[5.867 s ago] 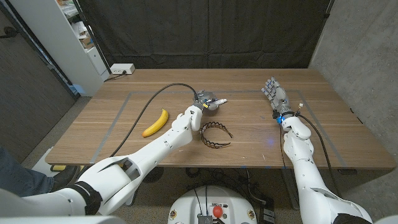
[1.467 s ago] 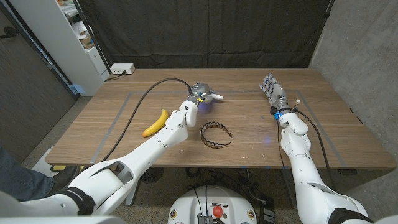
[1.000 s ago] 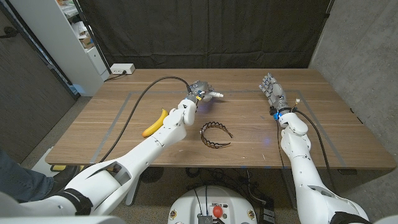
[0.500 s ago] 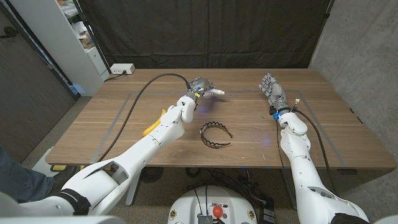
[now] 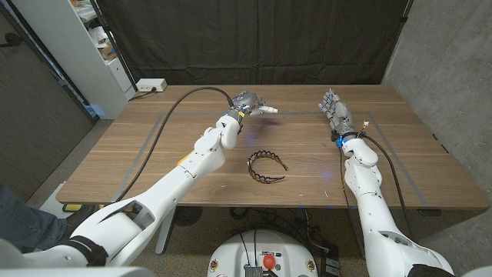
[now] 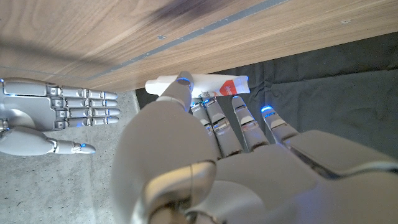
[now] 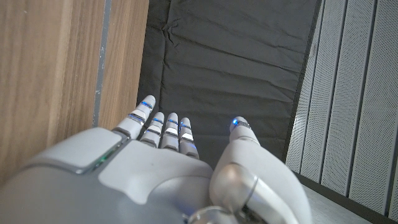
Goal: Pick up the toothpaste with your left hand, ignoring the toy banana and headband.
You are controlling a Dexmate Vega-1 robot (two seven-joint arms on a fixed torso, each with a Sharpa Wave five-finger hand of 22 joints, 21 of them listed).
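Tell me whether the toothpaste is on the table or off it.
Off it: the left hand holds the toothpaste between thumb and fingers, with the table apart beneath.

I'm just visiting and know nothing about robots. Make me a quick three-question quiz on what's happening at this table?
1. True or false: the left hand holds the toothpaste.
2. What lies nearest the table's front edge? A) headband B) toy banana C) power strip
3. Fill in: the right hand's fingers are spread and hold ____.

Key: 1 true; 2 A; 3 nothing.
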